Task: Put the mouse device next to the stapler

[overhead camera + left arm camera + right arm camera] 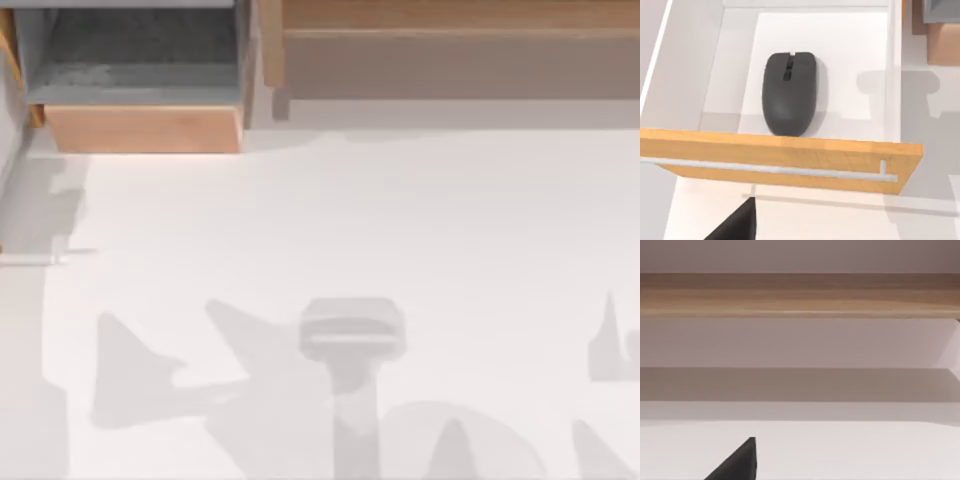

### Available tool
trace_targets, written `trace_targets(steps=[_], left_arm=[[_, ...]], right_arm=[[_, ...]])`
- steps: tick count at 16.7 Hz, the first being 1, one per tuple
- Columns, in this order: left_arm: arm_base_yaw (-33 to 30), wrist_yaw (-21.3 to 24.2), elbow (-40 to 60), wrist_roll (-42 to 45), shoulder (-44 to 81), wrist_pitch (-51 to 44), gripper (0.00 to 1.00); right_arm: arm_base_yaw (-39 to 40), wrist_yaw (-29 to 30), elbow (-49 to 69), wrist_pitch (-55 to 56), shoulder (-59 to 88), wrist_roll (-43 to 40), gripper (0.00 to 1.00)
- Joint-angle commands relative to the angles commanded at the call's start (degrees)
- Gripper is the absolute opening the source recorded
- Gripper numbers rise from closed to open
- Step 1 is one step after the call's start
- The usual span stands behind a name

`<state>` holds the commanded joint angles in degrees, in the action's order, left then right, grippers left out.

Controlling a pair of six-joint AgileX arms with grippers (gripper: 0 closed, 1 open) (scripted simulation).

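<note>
1. The dark grey computer mouse point(789, 94) lies flat inside an open white drawer point(710, 65), as the left wrist view shows. Its scroll wheel and buttons point toward the drawer's far wall, and its rounded back end sits just beside the drawer's wooden front panel point(790, 157).
2. A thin silver handle bar point(765, 169) runs along the outer face of that wooden front.
3. One dark fingertip of the left gripper point(737, 225) shows at the edge of the left wrist view, on the near side of the drawer front and apart from the mouse. Whether this claw is apart or together, I cannot tell.
4. In the right wrist view a dark fingertip of the right gripper point(737, 464) hangs above the white table point(850, 450), facing a wooden shelf edge point(800, 295). Its claw state cannot be told either.
5. From above, the white tabletop carries soft grey shadows, with a wood-fronted open compartment point(140, 75) at the far left and a long wooden shelf point(450, 50) at the far right.
</note>
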<state>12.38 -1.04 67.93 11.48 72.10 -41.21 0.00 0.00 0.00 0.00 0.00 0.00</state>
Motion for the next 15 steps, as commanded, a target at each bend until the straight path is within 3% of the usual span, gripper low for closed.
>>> trace_targets(steps=[9,15], left_arm=[[6.3,1.4,49.2,4.0,52.4,-24.8,1.0],[6.9,2.7,69.8,4.9,73.9,-33.5,1.0]], right_arm=[[0.0,0.0,0.0,0.0,0.0,0.0,1.0],[0.0,0.0,0.0,0.0,0.0,0.0,1.0]])
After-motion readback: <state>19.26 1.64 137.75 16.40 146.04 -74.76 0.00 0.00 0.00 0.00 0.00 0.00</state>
